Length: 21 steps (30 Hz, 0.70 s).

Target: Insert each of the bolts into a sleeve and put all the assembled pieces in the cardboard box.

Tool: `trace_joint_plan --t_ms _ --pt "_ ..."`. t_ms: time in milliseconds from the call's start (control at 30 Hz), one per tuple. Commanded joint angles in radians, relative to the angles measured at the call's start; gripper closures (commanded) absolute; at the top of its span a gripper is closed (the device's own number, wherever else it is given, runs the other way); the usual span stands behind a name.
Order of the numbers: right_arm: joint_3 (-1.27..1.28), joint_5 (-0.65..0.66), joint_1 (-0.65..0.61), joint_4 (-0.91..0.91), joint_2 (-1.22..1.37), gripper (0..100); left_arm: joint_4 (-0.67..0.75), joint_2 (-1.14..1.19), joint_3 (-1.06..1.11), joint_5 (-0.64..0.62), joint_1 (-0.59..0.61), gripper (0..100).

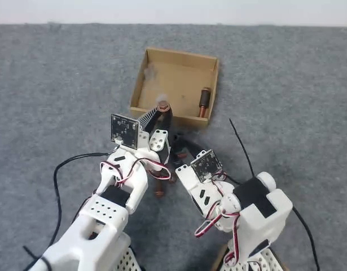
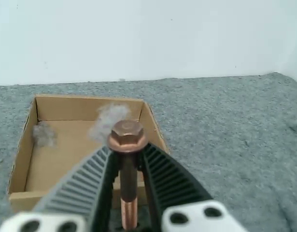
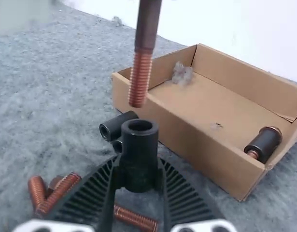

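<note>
1. A grey, carpet-like worktop (image 1: 297,84) was seen spread under everything.
2. The open cardboard box (image 1: 173,84) was set on it, just beyond both arms.
3. The left arm (image 1: 114,203) and the right arm (image 1: 258,209) were placed side by side, both pointed towards the box's near wall.
4. The left hand (image 2: 125,154) was raised in front of that near wall and was clamped on the shank of a bolt (image 2: 125,135).
5. The right hand (image 3: 138,166) was held lower, just beside the left one, and was clamped on a black sleeve (image 3: 138,150).
6. One assembled piece (image 1: 205,100) was laid inside the box, against its right-hand wall as seen from the high view.
7. The gripped bolt was held upright with its copper hex head up. Its threaded end was hung just above the sleeve's mouth and had not yet entered it.
8. The gripped sleeve was held upright with its open bore facing up.
9. A loose sleeve (image 3: 114,128) was laid on its side on the worktop, between the right hand and the box.
10. Loose bolts (image 3: 51,191) were scattered on the worktop beside the right hand.
11. A tuft of grey fluff (image 3: 181,72) was lodged in a far corner of the box.
</note>
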<state>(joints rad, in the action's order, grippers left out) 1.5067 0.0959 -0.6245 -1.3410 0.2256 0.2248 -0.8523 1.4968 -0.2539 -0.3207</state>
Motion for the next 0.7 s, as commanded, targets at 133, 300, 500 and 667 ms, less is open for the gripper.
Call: trace_joint_plan --t_ms 133,300,500,667 --pt "-0.009 -0.009 0.013 0.002 -0.059 99.2 -0.018 -0.015 -0.035 0.006 0.0 99" --pt "-0.009 -0.009 0.013 0.002 -0.059 99.2 -0.038 -0.015 -0.036 -0.044 -0.009 99" --pt "-0.009 -0.009 0.015 0.002 -0.059 99.2 -0.038 -0.015 -0.035 -0.044 -0.008 99" --pt "-0.008 -0.009 0.015 0.004 -0.059 99.2 -0.026 -0.015 -0.03 -0.044 -0.014 99"
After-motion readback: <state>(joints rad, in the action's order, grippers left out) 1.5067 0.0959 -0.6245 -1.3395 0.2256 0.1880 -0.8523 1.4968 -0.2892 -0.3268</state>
